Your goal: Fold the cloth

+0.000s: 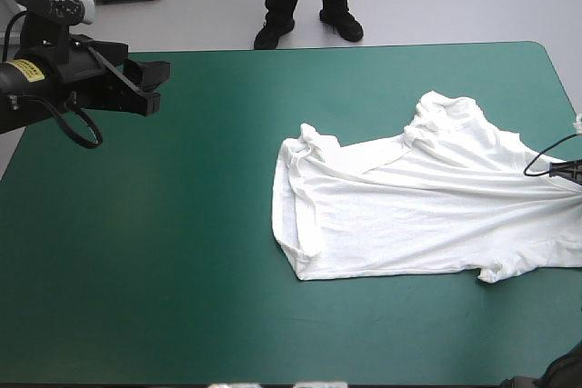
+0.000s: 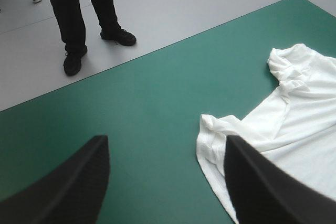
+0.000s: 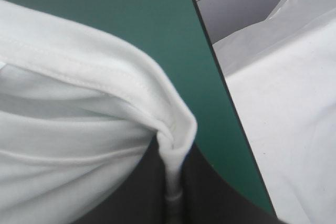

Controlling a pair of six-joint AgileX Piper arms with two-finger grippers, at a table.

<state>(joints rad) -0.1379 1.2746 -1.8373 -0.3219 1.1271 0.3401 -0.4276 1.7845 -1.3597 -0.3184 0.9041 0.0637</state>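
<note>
T-shirt (image 1: pixel 409 215) fabric is pinched between the all-but-closed fingers of the right hand (image 3: pixel 173 182) at the counter's (image 1: pixel 182 270) right edge. The garment lies spread, partly rumpled, across the counter's right half. The left hand (image 1: pixel 150 88) hangs over the far left corner, fingers wide apart, holding nothing.

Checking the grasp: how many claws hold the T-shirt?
1. The right claw, at the table's right edge, is shut on the T-shirt. The left claw is open near the far-left corner, apart from it.
</note>
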